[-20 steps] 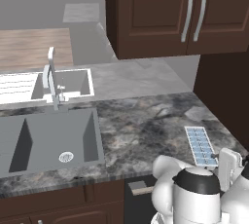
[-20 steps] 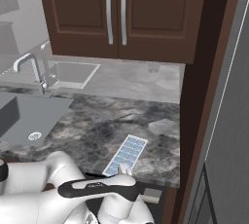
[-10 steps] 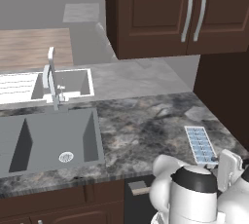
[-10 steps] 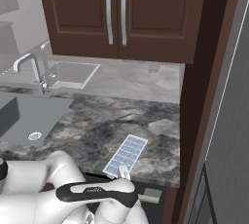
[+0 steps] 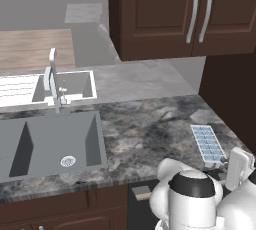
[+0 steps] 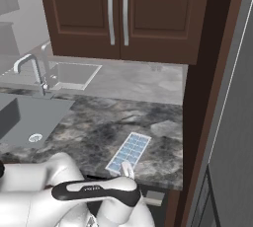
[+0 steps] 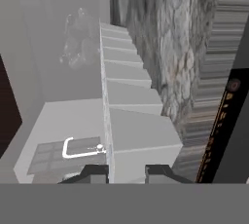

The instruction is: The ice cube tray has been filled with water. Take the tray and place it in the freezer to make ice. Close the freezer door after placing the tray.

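Note:
The ice cube tray (image 5: 207, 143) is held just above the dark granite counter near its front right corner, with pale blue water (image 6: 130, 150) in its white grid. My gripper (image 6: 126, 168) comes from below the counter's front edge and is shut on the tray's near short end. In the hand view the tray (image 7: 131, 111) runs away edge-on, and the gripper (image 7: 127, 172) has a dark fingertip on each side of its rim. From the left base view the gripper (image 5: 223, 162) is mostly behind the white hand. I cannot tell whether the grey surface (image 6: 232, 122) at the right belongs to the freezer.
A double sink (image 5: 50, 141) with a faucet (image 5: 53, 81) takes up the counter's left half. Dark wood wall cabinets (image 6: 118, 14) hang above the back. A tall dark wood panel (image 6: 205, 97) walls off the counter's right end, close beside the tray.
The fingers have come together from wide open onto the tray's near end. The tray has been lifted slightly, and the arm has barely shifted.

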Robot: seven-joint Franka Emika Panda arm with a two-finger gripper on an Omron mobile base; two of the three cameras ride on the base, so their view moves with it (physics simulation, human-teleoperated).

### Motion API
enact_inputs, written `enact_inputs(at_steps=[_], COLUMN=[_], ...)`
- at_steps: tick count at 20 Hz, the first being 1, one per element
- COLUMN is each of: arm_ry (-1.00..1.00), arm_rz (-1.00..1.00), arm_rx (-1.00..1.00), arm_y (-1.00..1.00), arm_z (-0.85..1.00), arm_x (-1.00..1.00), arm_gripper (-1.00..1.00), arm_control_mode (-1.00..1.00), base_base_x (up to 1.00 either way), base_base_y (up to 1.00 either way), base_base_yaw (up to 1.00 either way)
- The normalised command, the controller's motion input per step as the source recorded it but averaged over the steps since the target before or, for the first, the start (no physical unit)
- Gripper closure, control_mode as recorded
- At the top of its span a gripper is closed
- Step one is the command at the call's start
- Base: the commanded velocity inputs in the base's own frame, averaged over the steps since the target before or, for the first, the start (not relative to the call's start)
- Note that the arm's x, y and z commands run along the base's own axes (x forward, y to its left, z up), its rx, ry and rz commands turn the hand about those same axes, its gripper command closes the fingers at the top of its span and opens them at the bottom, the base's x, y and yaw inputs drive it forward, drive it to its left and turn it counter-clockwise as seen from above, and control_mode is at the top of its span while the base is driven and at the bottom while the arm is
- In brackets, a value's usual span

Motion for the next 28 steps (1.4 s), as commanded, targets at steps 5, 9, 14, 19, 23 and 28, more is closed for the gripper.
enact_inputs(at_steps=[5,9,14,19,23,28], arm_ry=[0.0,0.0,0.06,0.15,0.1,0.01], arm_rz=[0.0,0.0,0.05,0.14,0.22,0.26], arm_rx=[-0.01,-0.02,-0.07,-0.14,-0.13,-0.14], arm_y=[0.0,0.0,0.11,0.36,0.39,0.43], arm_z=[0.47,0.48,0.53,0.47,0.37,0.38], arm_x=[0.0,-0.03,0.0,0.0,0.0,0.0], arm_gripper=[1.0,1.0,1.0,1.0,1.0,1.0], arm_control_mode=[-1.0,-1.0,-1.0,-1.0,-1.0,-1.0], base_base_x=[0.0,0.0,0.0,0.0,0.0,0.0], base_base_y=[0.0,0.0,0.0,0.0,0.0,0.0], base_base_yaw=[0.0,0.0,0.0,0.0,0.0,0.0])
